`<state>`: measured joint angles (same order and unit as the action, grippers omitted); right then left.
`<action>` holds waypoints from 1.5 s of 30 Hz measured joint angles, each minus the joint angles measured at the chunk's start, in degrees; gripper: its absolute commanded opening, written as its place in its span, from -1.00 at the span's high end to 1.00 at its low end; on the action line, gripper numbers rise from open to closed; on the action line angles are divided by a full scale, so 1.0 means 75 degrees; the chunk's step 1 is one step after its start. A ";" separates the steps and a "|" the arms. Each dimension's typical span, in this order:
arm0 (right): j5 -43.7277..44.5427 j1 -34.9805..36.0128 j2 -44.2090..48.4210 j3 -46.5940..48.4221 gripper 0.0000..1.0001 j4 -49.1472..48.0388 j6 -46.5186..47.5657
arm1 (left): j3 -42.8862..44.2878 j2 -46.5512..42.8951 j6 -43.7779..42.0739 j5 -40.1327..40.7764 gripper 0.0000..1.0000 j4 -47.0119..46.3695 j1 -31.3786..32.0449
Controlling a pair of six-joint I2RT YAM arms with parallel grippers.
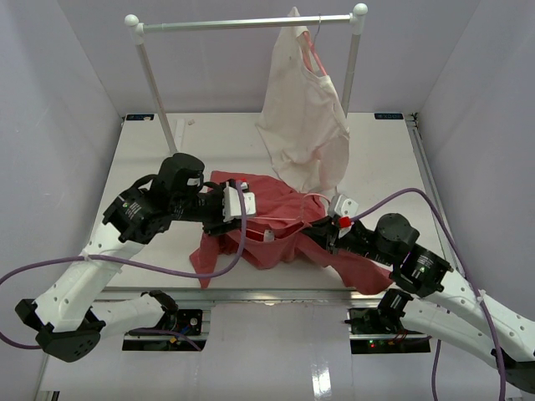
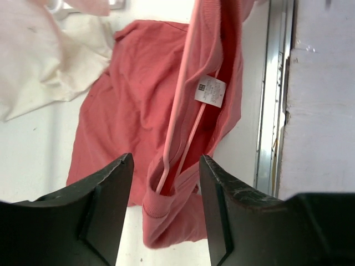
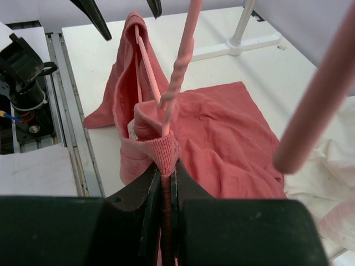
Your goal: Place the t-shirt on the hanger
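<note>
On the left we are watching the left gripper [image 2: 165,156] reaching in over the table [image 1: 217,142] with its two fingers standing apart. A raised fold of the t-shirt [image 1: 276,242] is sitting in the gap between them, and we cannot tell whether either finger is touching the cloth. Through its wrist camera we are looking down into the neck opening, where a white label [image 2: 209,90] is showing and a thin arm of the hanger [image 3: 173,88] is running inside the cloth. Moving to the middle, we are finding the rest of the salmon t-shirt lying crumpled on the table between the two arms, with one edge trailing toward the near rim. Further right, the right gripper [image 3: 166,169] is pinching its fingers together on the t-shirt's ribbed collar, just below the twisted wire. The ribbed collar is bunching around the wire right at the fingertips, so the hanger is standing partly inside the shirt with its hook end outside. Behind and to the right, a cream garment [image 1: 305,125] is hanging from the rack [image 1: 242,23], its lower hem hanging just over the back of the t-shirt.
</note>
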<state>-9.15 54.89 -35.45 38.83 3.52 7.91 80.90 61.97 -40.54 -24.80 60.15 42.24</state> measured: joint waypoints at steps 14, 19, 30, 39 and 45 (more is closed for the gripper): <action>0.0003 0.0000 0.0534 0.0009 0.84 0.0475 0.0035 | 0.0139 -0.0274 0.0263 0.0745 -0.29 0.0775 0.0015; 0.0004 0.0000 0.0733 0.0045 0.84 0.0563 0.0040 | -0.0114 -0.0304 0.0263 0.0984 -0.30 0.0900 0.0041; -0.0001 0.0000 0.0862 0.0111 0.84 0.0746 0.0059 | -0.0604 -0.0278 0.0070 0.1455 0.21 0.0828 0.0079; -0.0072 -0.0017 0.0960 0.0111 0.84 0.0817 0.0206 | -0.0562 0.0244 -0.0382 0.1256 0.94 0.0982 0.0313; 0.0030 -0.0053 0.0923 0.0116 0.84 0.0930 0.0213 | -0.0107 0.0793 -0.0389 0.1252 0.73 0.1431 0.0300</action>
<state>-8.93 54.50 -28.52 39.70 10.49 9.51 80.10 67.92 -43.46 -15.41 70.88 44.49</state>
